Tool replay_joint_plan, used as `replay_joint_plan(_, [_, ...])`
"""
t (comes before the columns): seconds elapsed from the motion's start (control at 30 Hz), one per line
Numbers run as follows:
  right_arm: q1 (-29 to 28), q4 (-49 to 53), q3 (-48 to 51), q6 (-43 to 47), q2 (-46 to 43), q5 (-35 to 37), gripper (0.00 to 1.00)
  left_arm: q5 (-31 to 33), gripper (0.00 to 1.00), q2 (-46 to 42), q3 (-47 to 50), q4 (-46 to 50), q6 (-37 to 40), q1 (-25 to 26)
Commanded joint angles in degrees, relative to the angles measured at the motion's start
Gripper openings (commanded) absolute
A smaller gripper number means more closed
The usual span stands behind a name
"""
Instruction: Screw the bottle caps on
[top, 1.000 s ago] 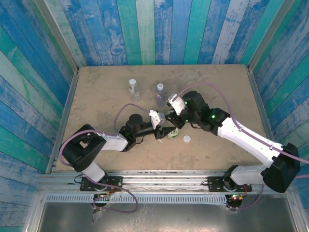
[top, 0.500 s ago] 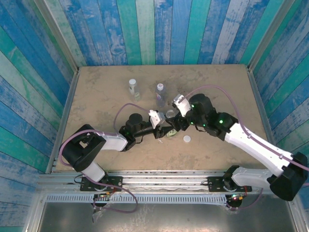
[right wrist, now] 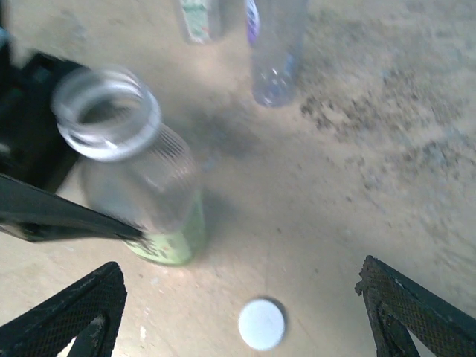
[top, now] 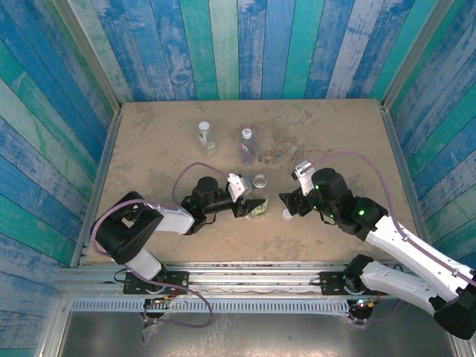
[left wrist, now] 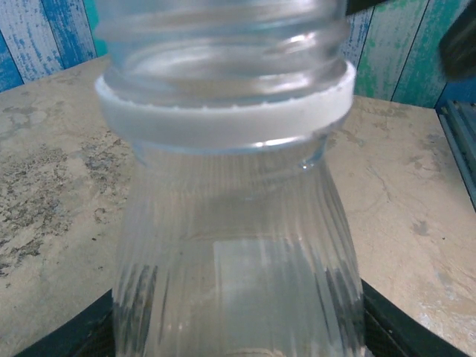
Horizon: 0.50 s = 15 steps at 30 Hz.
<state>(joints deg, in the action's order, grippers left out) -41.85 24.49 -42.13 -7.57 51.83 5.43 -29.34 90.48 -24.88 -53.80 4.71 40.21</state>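
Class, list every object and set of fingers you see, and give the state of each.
Held bottle: uncapped, gripped.
Loose cap: lying flat on table.
Back-left bottle: standing upright.
Purple-label bottle: standing upright.
Left fingers: shut on held bottle.
Right fingers: open, above loose cap.

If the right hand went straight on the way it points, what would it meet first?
Likely the bare table beyond the loose white cap; the green-label bottle sits to its left. Depth is unclear.
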Motion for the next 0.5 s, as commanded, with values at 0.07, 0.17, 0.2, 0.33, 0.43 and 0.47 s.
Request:
replay_joint_plan(0.07, [0.1, 2.82, 3.27, -4.14, 2.21, 4.0, 0.82, -2.34, 0.58, -0.98, 1.06, -1.42, 0.86, -0.23])
replay_joint_plan(0.17, [0.1, 2.66, 4.09, -5.17, 4.54, 2.95, 0.77, -2.65, 0.58, -0.64, 0.93, -1.57, 0.83, -0.23])
replay_joint_plan(0.2, [0.12, 2.52, 4.33, -5.37, 5.25, 2.35, 0.75, -2.51, 0.58, -0.84, 0.94, -1.42, 0.78, -0.23])
replay_joint_plan(0.33, [0.12, 0.74, 5.56, -7.25, 8.83, 0.65, 0.69, -2.01, 0.58, -1.0, 1.63, -2.09, 0.4, -0.31])
replay_joint_plan(0.43, [0.08, -0.92, 5.98, -8.26, 12.02, -0.75, 0.68, -1.6, 0.58, -1.14, 2.42, -3.34, -0.12, -0.43])
replay_joint_plan(0.47, [0.02, -1.11, 5.98, -8.58, 13.09, -0.77, 0.68, -1.33, 0.58, -1.33, 2.87, -3.73, -0.24, -0.41])
